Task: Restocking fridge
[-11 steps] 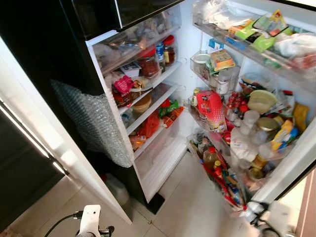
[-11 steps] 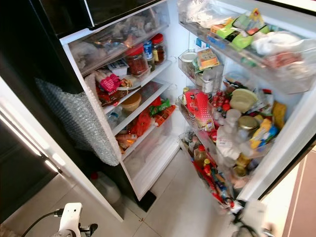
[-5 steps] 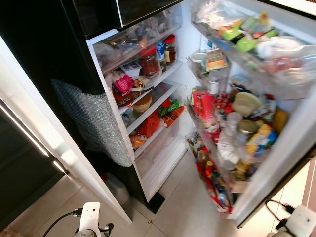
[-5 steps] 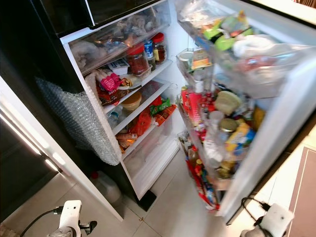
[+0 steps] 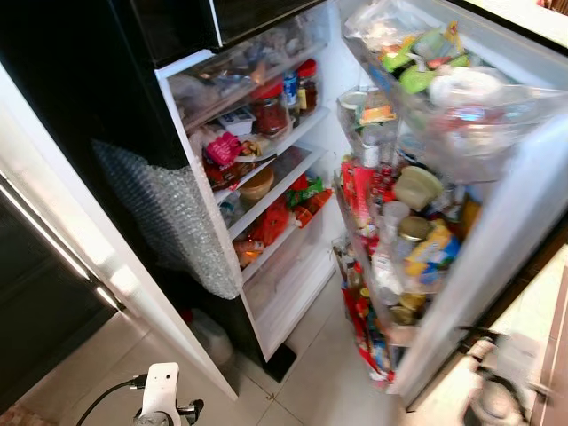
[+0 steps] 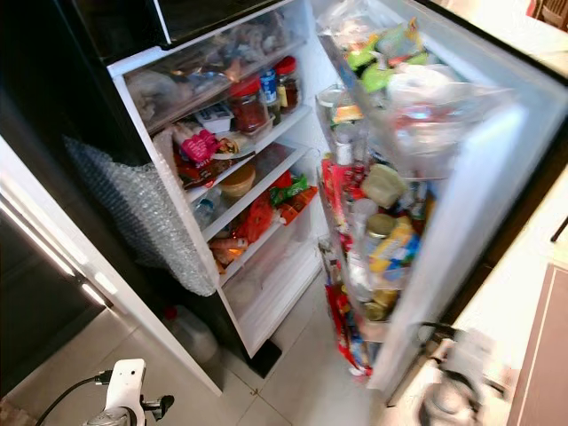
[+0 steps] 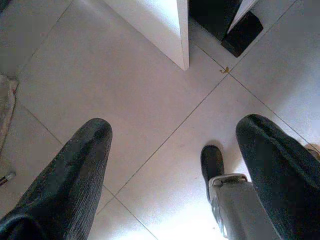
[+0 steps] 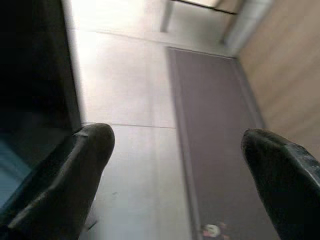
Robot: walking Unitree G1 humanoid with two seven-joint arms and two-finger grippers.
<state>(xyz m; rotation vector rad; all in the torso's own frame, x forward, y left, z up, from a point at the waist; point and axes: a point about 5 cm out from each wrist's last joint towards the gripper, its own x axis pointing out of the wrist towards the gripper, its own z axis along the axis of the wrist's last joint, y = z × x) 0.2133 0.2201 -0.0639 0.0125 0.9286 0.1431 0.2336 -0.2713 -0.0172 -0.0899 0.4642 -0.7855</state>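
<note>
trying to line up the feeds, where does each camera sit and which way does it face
Left eye view: on the head, looking down into the open fridge and its door; left arm's wrist at the bottom.
Right eye view: its stereo twin, same scene; blurred right arm low on the right.
Left wrist view: looks down at the tiled floor between open jaws of the left gripper.
Right wrist view: floor and a grey mat between open jaws of the right gripper.
Both eyes share the fridge.

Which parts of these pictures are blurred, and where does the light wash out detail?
Both eye views: the fridge door and its packed shelves are smeared, while the inner shelves with the red-lidded jar stay sharp; the right gripper is a pale smear low down. Left wrist view: bright floor tiles, fingers soft. Right wrist view: hazy throughout, with glare on the floor.
</note>
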